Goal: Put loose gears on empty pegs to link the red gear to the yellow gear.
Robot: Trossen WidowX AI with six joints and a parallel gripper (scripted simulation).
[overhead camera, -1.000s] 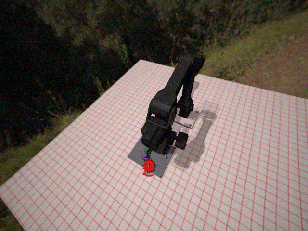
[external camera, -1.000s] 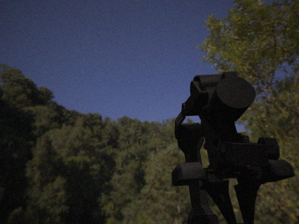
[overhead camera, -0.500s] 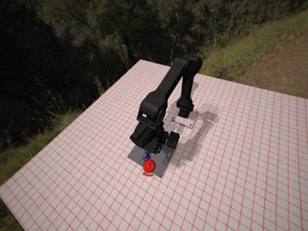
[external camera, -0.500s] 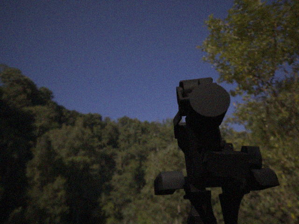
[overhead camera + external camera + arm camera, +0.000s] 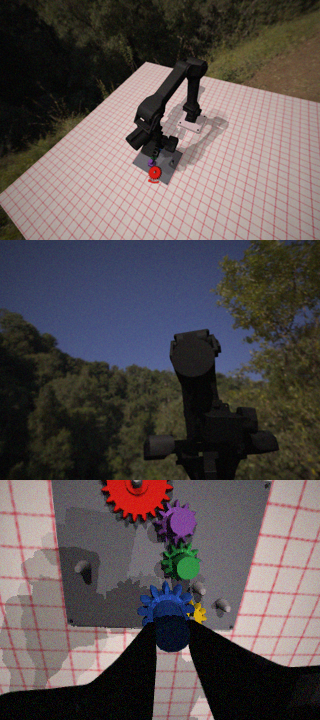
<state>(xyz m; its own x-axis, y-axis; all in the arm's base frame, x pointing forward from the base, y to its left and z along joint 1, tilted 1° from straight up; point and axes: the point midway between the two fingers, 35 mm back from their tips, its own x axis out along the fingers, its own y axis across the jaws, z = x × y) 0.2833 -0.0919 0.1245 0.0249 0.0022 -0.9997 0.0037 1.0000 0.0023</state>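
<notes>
Gripper [image 5: 155, 153] [image 5: 170, 627] clamped on the blue gear [image 5: 167, 607], held above the board [image 5: 167, 178] [image 5: 115, 540] — red [image 5: 154, 172] [image 5: 137, 492], purple [image 5: 151, 162] [image 5: 182, 522] and green [image 5: 187, 566] already lined up on it! Blue looks like the last link to yellow [image 5: 199, 613] — placing, pressing and backing away remain.

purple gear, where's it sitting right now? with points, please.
On the grey board [image 5: 172, 178] [image 5: 112, 540], between the red gear [image 5: 154, 172] [image 5: 136, 501] and the green gear [image 5: 187, 566]; in the wrist view it's upper right of centre.
</notes>
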